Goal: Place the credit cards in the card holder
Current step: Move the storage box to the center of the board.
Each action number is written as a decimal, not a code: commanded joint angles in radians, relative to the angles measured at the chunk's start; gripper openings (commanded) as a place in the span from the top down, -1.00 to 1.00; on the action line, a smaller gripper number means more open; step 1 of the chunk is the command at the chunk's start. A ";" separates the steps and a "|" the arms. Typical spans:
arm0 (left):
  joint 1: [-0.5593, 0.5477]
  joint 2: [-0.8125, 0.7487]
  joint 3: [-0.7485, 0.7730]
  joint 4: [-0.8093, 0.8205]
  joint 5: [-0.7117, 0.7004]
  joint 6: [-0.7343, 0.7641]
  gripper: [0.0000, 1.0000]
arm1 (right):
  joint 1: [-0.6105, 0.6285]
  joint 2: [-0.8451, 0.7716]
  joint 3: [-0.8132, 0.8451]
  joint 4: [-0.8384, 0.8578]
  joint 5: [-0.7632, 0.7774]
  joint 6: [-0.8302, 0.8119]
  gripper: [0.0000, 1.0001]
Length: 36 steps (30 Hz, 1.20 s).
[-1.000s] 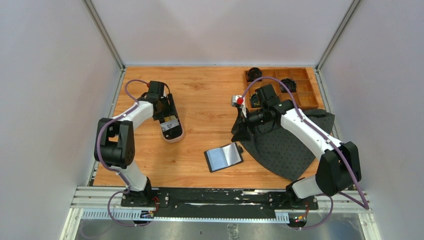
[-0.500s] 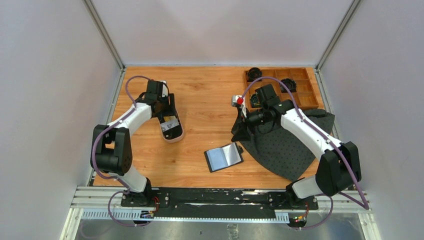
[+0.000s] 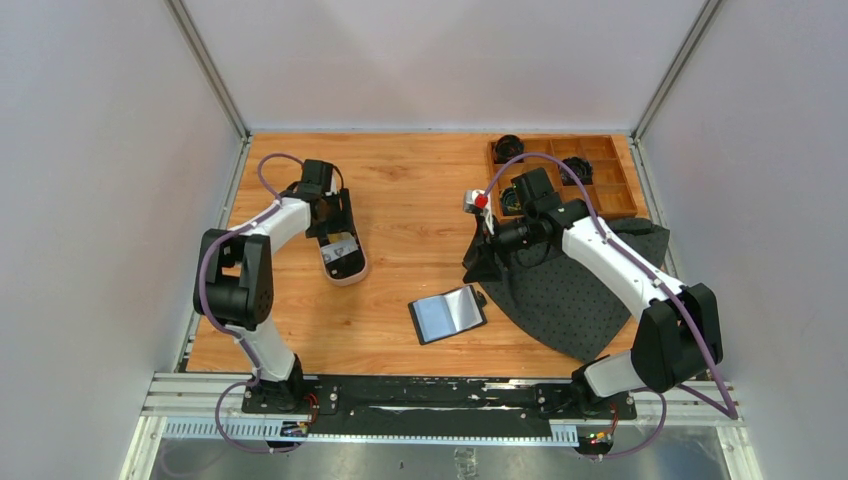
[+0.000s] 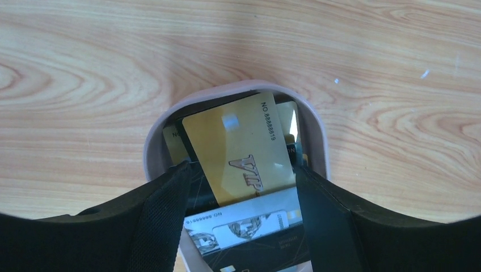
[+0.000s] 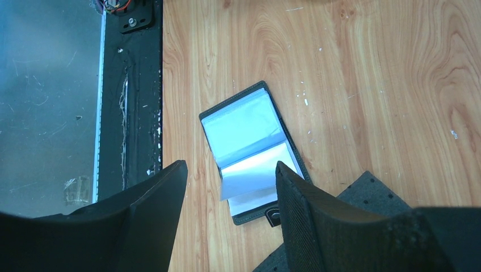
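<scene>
Left end effector (image 4: 243, 169) stood wide open astride the gold card (image 4: 238, 147) in the tray (image 4: 152, 153), right end effector (image 5: 230, 167) hovered open, empty, over the card holder (image 5: 244, 130).

Bright even light, soft shadows, glare on gold card (image 4: 241, 153), wrist-cam foregrnd blurry.

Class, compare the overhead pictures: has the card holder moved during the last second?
No. The card holder keeps its spot on the table, beside the black mat.
</scene>
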 commanded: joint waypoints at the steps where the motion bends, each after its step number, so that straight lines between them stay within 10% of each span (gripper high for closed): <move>1: -0.002 0.042 0.028 0.040 -0.048 -0.075 -0.45 | -0.014 -0.023 -0.014 -0.012 -0.029 -0.014 -0.25; 22: -0.060 0.086 -0.009 0.075 -0.200 -0.170 -0.54 | -0.015 -0.023 -0.013 -0.015 -0.044 -0.018 -0.24; 36: -0.063 0.045 -0.060 0.159 -0.170 -0.160 -0.21 | -0.021 -0.027 -0.012 -0.022 -0.052 -0.023 -0.24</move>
